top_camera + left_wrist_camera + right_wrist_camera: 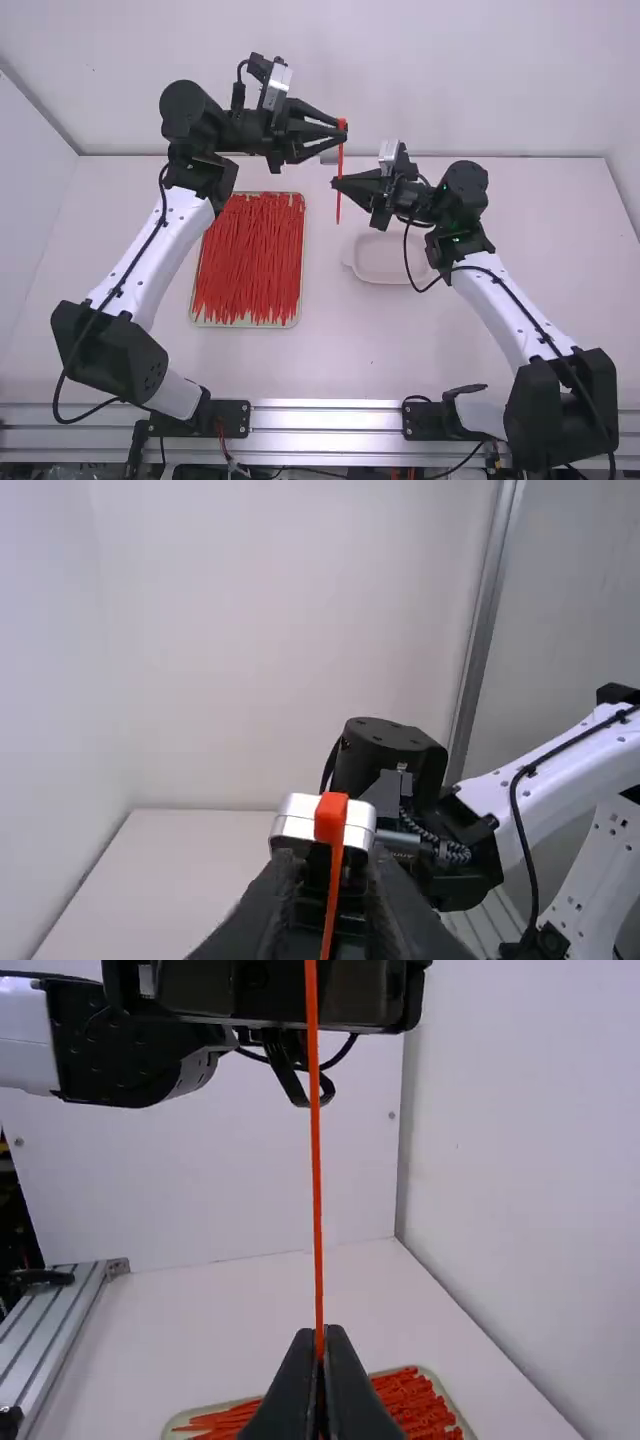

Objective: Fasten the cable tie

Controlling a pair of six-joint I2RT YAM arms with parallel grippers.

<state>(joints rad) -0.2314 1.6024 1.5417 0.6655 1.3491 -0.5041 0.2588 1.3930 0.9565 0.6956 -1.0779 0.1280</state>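
One red cable tie [339,175] hangs upright in the air above the table, between both grippers. My left gripper [338,128] is closing on its top end, where the head [333,820] sticks out past the fingertips. My right gripper [339,183] comes in from the right and is shut on the strap about midway down, so the lower tail hangs free below it. In the right wrist view the strap [314,1160] runs straight from my own shut fingers [304,1380] to the left gripper [280,990] beyond.
A tray [296,322] piled with several loose red ties lies left of centre. A white shallow dish [385,265] sits under the right gripper. A metal rail [320,415] runs along the table's front edge.
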